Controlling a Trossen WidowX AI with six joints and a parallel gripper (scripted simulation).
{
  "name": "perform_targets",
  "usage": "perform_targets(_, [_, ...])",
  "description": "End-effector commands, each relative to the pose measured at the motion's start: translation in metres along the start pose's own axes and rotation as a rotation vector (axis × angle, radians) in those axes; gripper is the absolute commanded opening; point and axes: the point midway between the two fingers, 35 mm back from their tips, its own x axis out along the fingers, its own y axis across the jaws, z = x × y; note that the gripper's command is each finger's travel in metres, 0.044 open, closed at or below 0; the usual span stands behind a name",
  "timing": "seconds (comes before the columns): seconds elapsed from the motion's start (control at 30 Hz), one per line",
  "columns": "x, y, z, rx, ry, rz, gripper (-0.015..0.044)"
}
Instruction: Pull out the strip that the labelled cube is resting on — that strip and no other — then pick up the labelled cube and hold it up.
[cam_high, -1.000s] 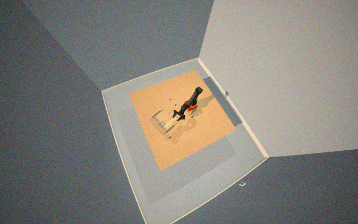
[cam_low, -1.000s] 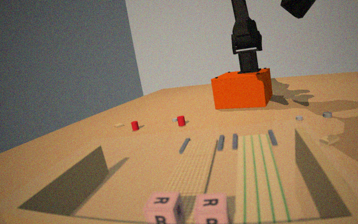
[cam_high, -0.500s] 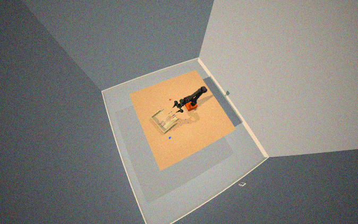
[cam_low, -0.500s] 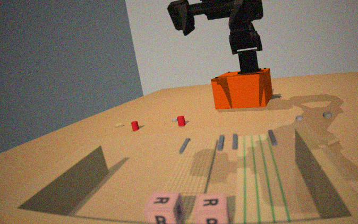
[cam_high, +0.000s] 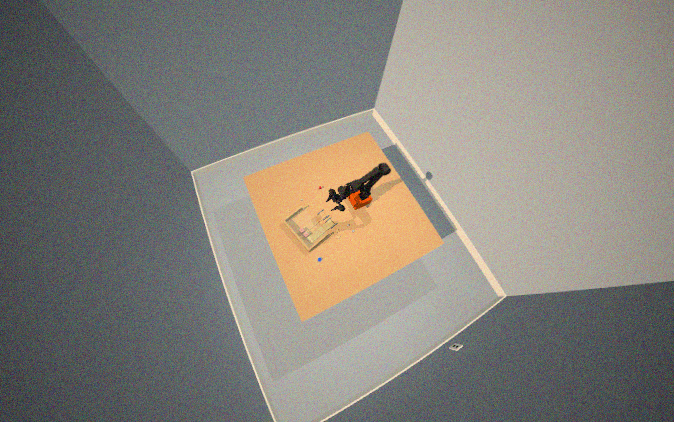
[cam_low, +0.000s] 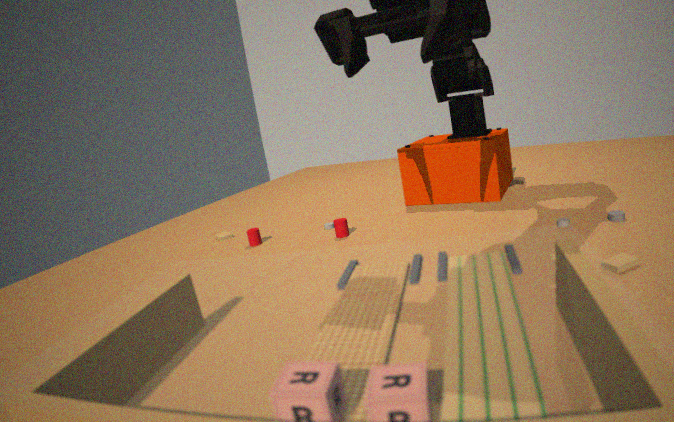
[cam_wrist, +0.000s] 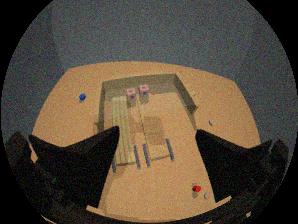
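Two pink cubes stand side by side at the closed end of a shallow tray (cam_high: 294, 215) (cam_wrist: 186, 94). Each bears an R-like mark: a left cube (cam_low: 305, 389) (cam_wrist: 129, 90) and a right cube (cam_low: 397, 389) (cam_wrist: 144, 88). Two flat strips run from under them toward the arm. One is a woven tan strip (cam_low: 357, 310) (cam_wrist: 154, 131), the other a green-lined strip (cam_low: 490, 320) (cam_wrist: 120, 123). Both end in grey handle bars (cam_low: 416, 268). I cannot tell which cube rests on which strip. My gripper (cam_high: 334, 201) (cam_low: 350, 60) (cam_wrist: 160, 132) is open and empty. It hangs high above the strips' handle ends.
The arm's orange base (cam_low: 455, 170) stands behind the tray. Two red cylinders (cam_low: 254, 236) (cam_low: 341, 227) stand to the left. Two grey discs (cam_low: 616, 216) (cam_low: 563, 222) and a tan tile (cam_low: 620, 262) lie to the right. A blue ball (cam_high: 319, 259) (cam_wrist: 83, 96) lies beside the tray. Upright tray walls (cam_low: 135, 340) (cam_low: 590, 320) flank the strips.
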Motion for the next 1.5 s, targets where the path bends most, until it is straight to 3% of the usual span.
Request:
perform_targets(0.0, [0.012, -0.004, 0.001, -0.029, 0.095, -0.010, 0.0295])
perform_targets(0.37, [0.077, -0.019, -0.016, -0.167, 0.591, 0.032, 0.0006])
perform_targets(0.67, [0.119, -0.020, -0.044, -0.236, 0.918, 0.119, 0.0000])
perform_targets(1.47, [0.138, -0.021, -0.067, -0.237, 0.922, 0.121, 0.0000])
